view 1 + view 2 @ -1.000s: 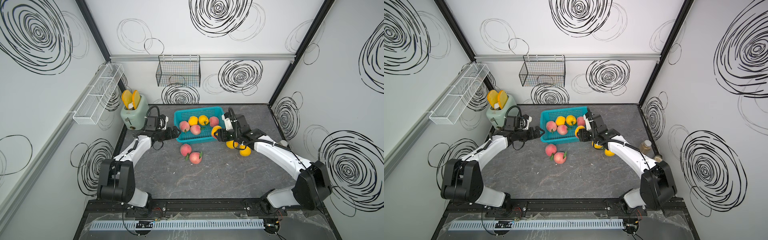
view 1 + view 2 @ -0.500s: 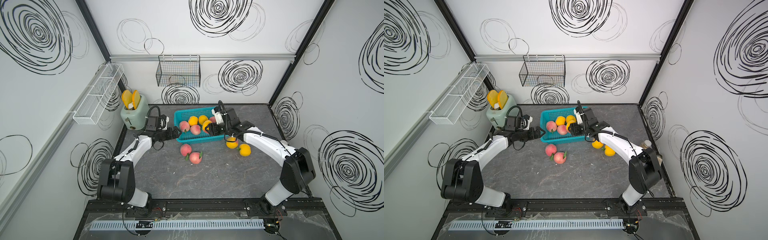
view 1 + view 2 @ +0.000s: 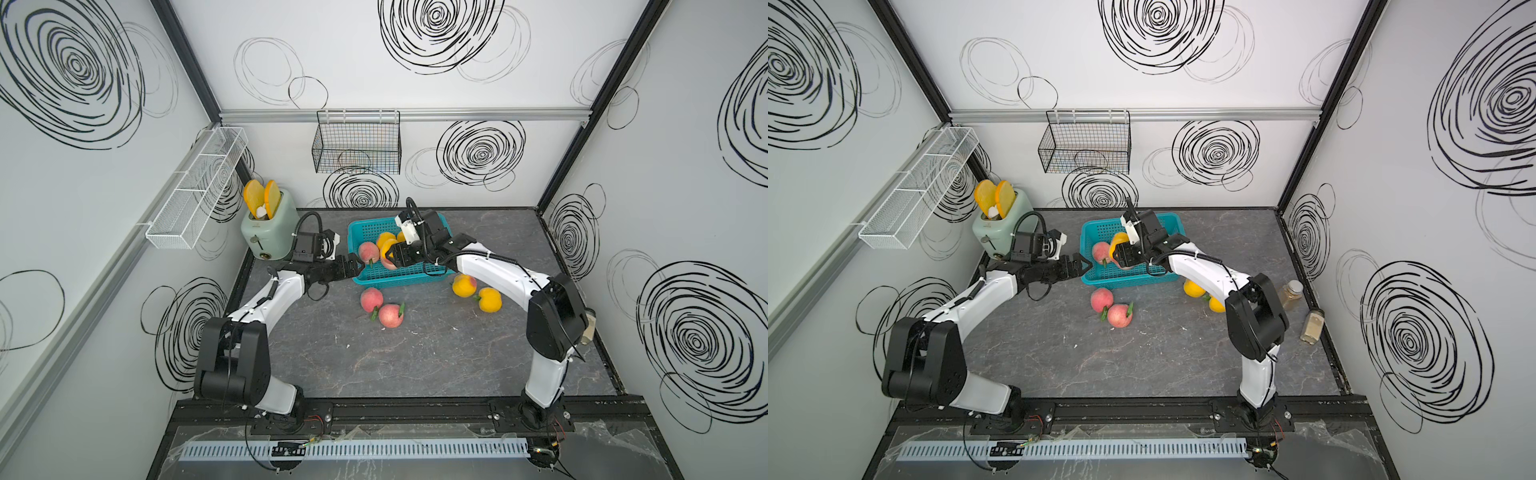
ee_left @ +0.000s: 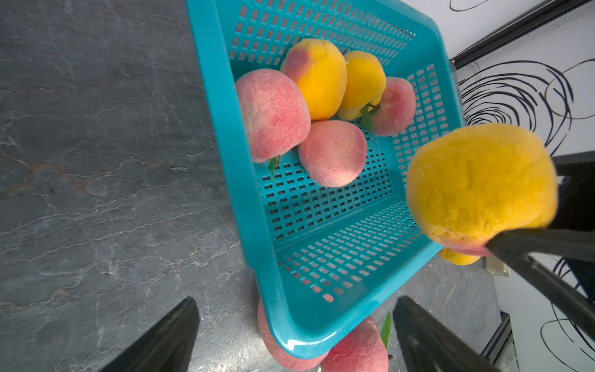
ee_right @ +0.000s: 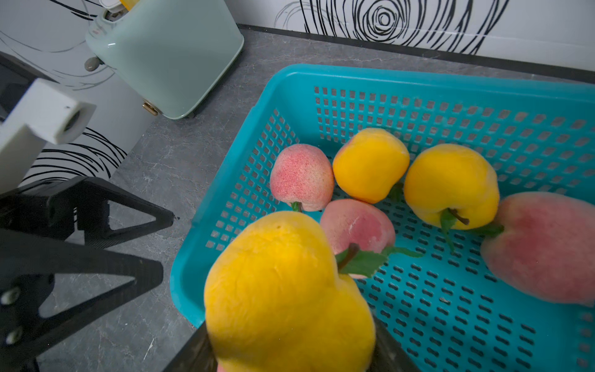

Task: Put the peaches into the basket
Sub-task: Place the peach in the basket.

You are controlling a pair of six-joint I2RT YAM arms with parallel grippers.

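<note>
The teal basket (image 3: 399, 279) (image 3: 1125, 281) stands at the back middle of the table and holds several peaches, pink (image 5: 302, 176) and yellow (image 5: 370, 162). My right gripper (image 3: 394, 255) (image 5: 289, 348) is shut on a yellow peach (image 5: 283, 290) (image 4: 479, 183) and holds it above the basket's left half. My left gripper (image 3: 353, 264) (image 4: 296, 302) stands open at the basket's front left corner, one finger on each side of the corner rim (image 4: 299, 341), with no peach between them. Two pink peaches (image 3: 371, 299) (image 3: 390, 316) lie in front of the basket. Two yellow peaches (image 3: 464, 285) (image 3: 489, 300) lie at its right.
A mint toaster (image 3: 270, 235) with orange toast slices stands left of the basket. A black wire basket (image 3: 357, 147) hangs on the back wall and a white mesh rack (image 3: 195, 191) on the left wall. Two bottles (image 3: 1292, 293) (image 3: 1313, 326) stand by the right wall.
My right arm has carried the yellow peach leftward from the basket's right front edge to above its left half. The left arm and the loose peaches have not moved.
</note>
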